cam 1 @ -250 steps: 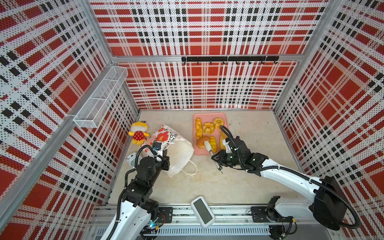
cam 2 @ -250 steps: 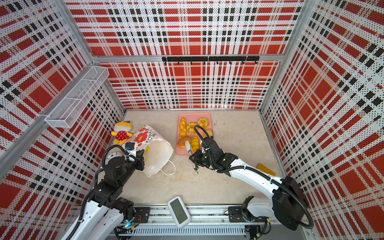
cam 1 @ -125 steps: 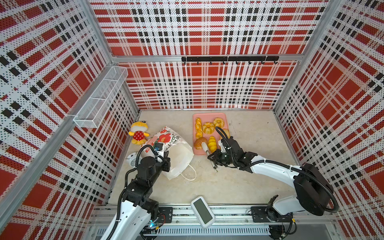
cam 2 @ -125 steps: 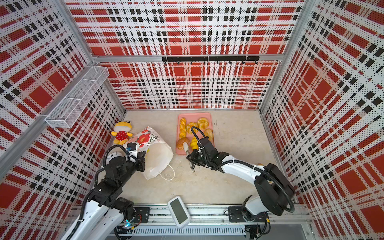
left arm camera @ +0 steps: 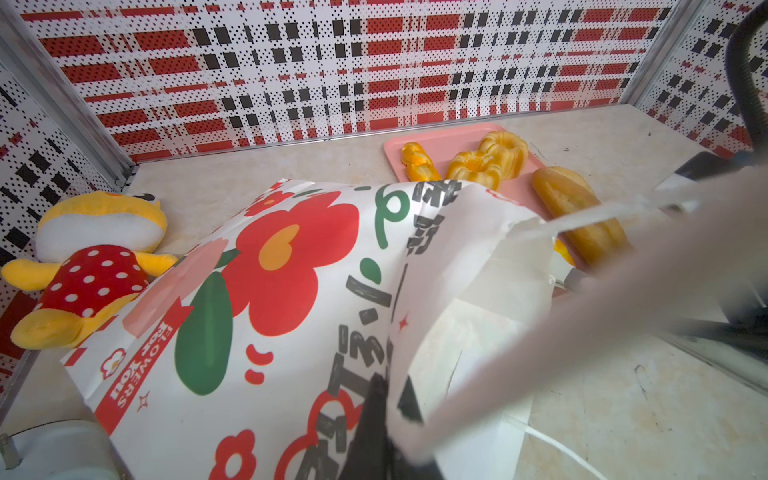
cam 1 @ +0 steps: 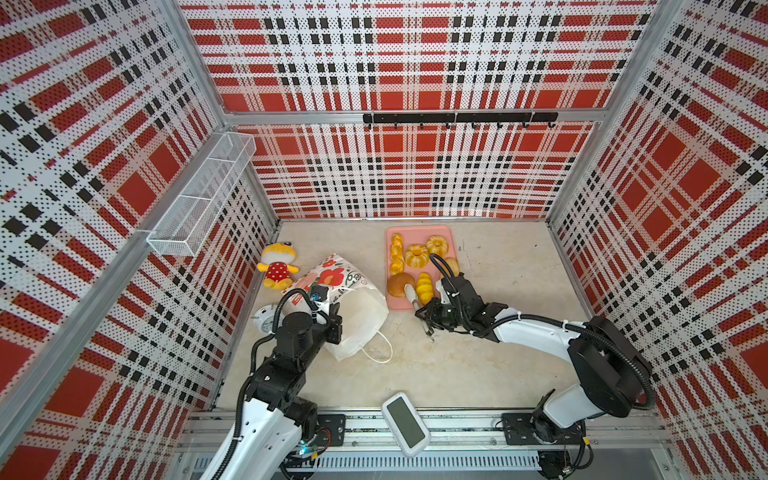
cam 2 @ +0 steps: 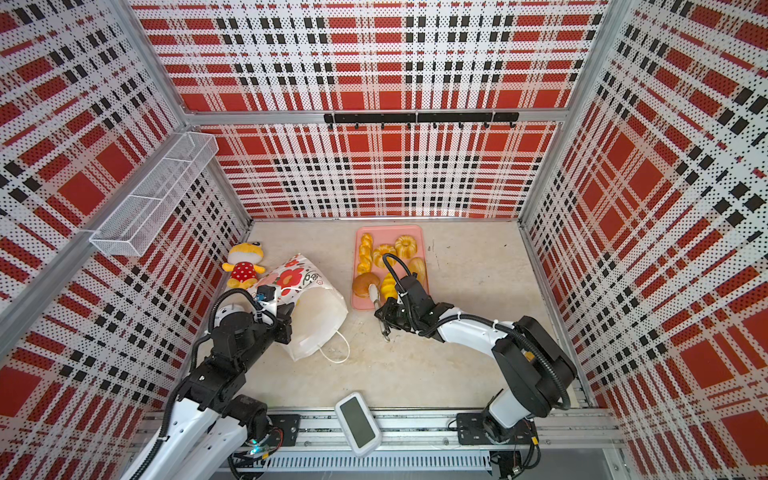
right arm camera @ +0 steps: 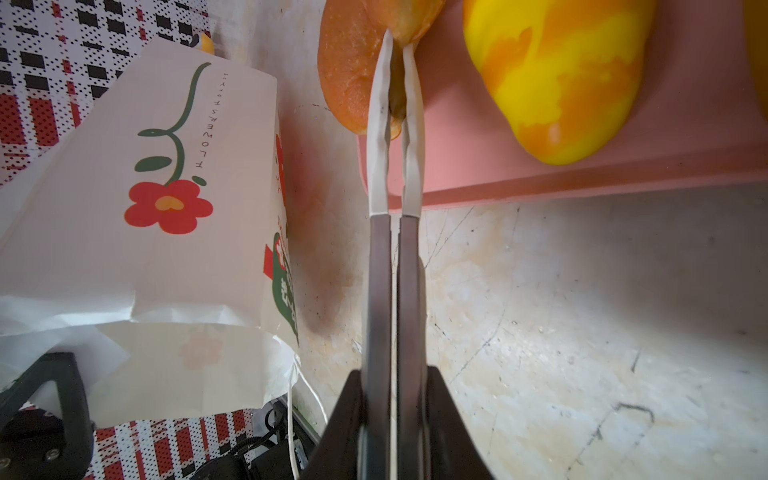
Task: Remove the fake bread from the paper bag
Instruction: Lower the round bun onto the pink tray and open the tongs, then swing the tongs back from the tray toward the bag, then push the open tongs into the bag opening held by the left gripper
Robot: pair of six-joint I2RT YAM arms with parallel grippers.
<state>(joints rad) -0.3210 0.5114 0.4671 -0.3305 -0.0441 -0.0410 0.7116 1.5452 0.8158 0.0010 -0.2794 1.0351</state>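
Right wrist view: right fingers clamped tight on the metal tongs, only the finger stubs in frame. The tongs' white tips are nearly closed on the edge of the brown round bun, with a sliver of it between them. The bun is cut off by the frame edge, as is the yellow croissant roll beside it on the pink tray.

Left wrist view: left fingers pinched closed on the rim of the paper bag, one finger behind the paper. A blurred cord handle smears across the frame.

The bag lies on its side on the counter, left of the tray, mouth toward the front. Its pale inside shows through the mouth in both top views.

In both top views the long loaf sits partly behind the right arm's cable, and the tray's near right corner is hidden under the right wrist. The white clock is half hidden by the left arm.

Counts, visible only:
- Fake bread: 6, all on the tray.
  - 1 twisted stick
  - 2 ring cakes
  - 1 long loaf
  - 1 bun
  - 1 croissant roll
- 1 bag, 1 tray, 1 pair of tongs, 1 clock.
- 1 plush toy, just beside the bag's closed end, near the left wall.
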